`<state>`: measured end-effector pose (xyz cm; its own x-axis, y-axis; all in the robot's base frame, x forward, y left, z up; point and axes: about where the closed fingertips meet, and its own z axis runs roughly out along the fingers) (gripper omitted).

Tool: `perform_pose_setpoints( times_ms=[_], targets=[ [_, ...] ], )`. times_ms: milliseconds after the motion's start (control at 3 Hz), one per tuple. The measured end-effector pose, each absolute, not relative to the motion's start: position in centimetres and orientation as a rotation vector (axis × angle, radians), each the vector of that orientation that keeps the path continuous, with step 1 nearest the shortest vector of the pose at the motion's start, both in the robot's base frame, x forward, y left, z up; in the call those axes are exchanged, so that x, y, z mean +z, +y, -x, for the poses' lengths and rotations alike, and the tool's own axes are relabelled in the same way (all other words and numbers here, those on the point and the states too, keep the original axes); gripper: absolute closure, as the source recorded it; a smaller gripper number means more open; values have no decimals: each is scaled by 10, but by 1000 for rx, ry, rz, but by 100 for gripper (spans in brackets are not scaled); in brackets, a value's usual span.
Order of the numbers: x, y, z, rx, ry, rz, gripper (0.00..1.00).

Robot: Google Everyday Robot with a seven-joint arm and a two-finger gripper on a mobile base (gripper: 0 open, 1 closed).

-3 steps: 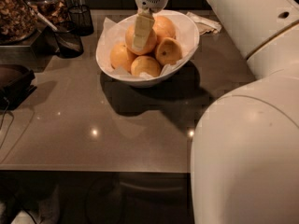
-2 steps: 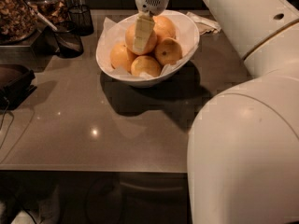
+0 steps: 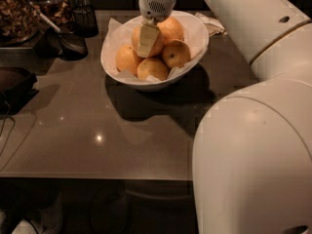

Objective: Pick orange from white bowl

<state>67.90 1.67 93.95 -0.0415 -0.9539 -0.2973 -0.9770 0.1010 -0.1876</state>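
The white bowl (image 3: 195, 30), lined with white paper, stands at the back middle of the dark table and holds several oranges. The orange (image 3: 133, 35) is the large pale one in the middle of the pile. My gripper (image 3: 147, 50) comes down at a slant from above into the bowl and sits against the near side of this orange, covering much of it. Smaller oranges lie around it: one behind right (image 3: 171, 27), one right with a dark stem dot (image 3: 176, 54), one left (image 3: 126, 58), one in front (image 3: 152, 68).
My arm's large white body (image 3: 253, 145) fills the right side of the view. Black wire-mesh cups (image 3: 85, 19) and a black scoop (image 3: 70, 43) stand left of the bowl. Jars of dark food (image 3: 14, 13) are at the far left. Crumpled paper (image 3: 212, 23) lies behind the bowl.
The gripper has sunk slightly lower against the central orange. The bowl and the other oranges have not moved.
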Motion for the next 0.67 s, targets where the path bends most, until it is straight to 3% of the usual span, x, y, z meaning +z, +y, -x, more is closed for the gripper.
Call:
perform_pose_setpoints(
  times_ms=[333, 667],
  targets=[
    [937, 17, -673, 93, 1991, 1926, 96],
    [938, 18, -673, 94, 1987, 1927, 100]
  ],
)
